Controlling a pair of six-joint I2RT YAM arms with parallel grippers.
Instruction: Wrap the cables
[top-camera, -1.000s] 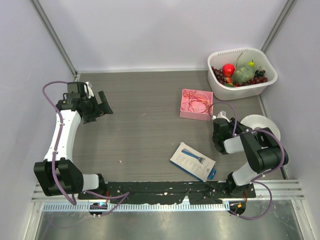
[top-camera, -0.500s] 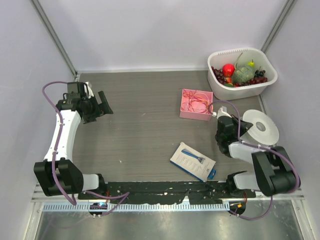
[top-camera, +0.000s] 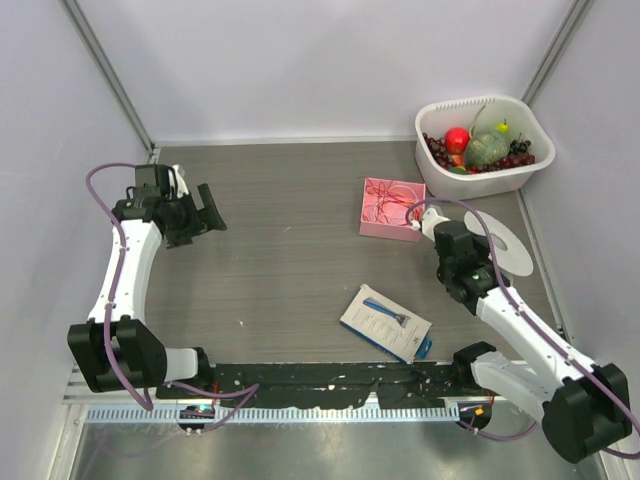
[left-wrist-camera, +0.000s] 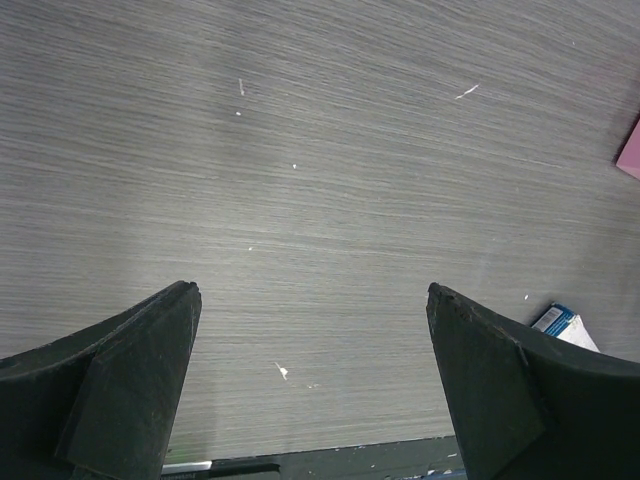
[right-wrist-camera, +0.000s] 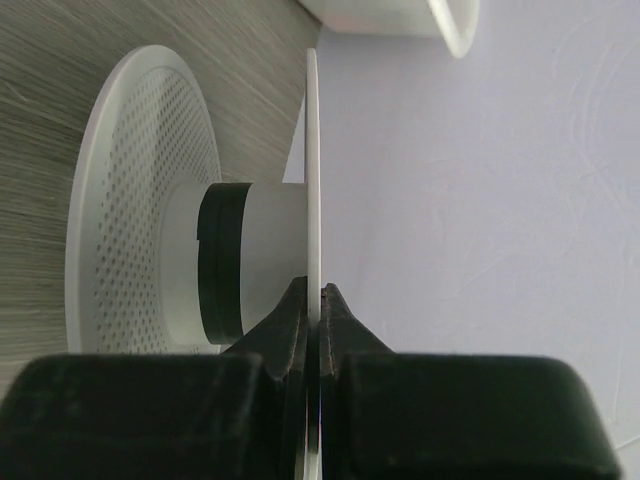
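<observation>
The right gripper (right-wrist-camera: 313, 295) is clamped tight on the thin flange of the white spool (right-wrist-camera: 255, 262) near the table's (top-camera: 280, 250) right edge, presumably to steady or carry it as the core for winding. The cable (top-camera: 393, 205), a hair-fine red wire, lies in loose loops in the pink box (top-camera: 386, 232) close by, toward the far right corner. The left gripper (left-wrist-camera: 312, 290) hangs spread wide near the left edge, holding nothing, likely waiting to fetch the wire.
</observation>
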